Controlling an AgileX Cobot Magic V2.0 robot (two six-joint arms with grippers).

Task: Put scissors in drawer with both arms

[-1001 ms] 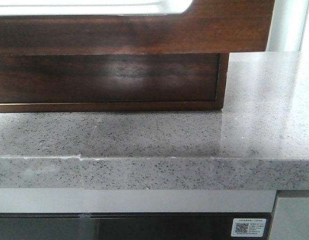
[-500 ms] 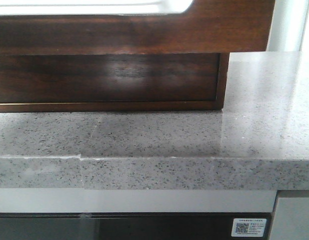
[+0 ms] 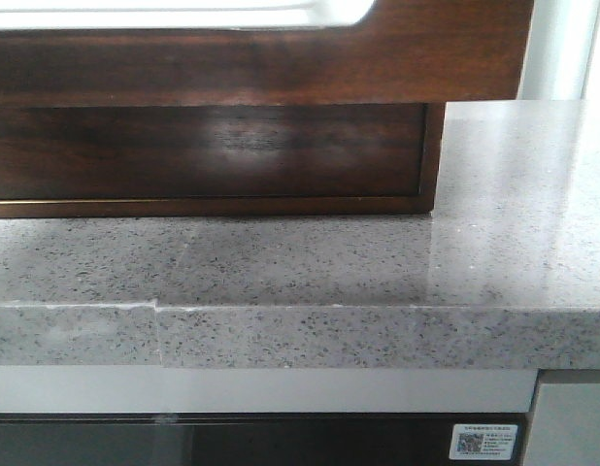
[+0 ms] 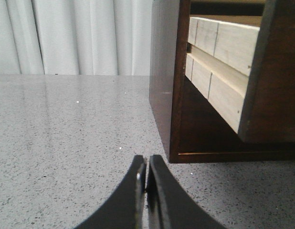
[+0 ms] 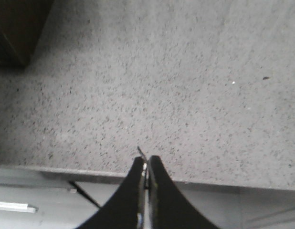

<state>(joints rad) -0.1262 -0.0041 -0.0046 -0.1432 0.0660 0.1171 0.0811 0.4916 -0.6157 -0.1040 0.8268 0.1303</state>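
The speckled grey stone countertop fills most of the front view, and on its far left stands the dark reddish-brown wooden cabinet. Its wide dark reddish-brown wood drawer with the long pale cut-out juts forward at the top, pulled out, its pale plank side showing in the left wrist view. No scissors appear in any view. The drawer looks stiff and heavy enough to slide steadily, and the cut-out seems the natural hold. The black left gripper is clenched on nothing, near the cabinet's corner. The black right gripper is likewise pressed together and empty, over the near counter edge. A small white QR-code label sits below, its writing unreadable.
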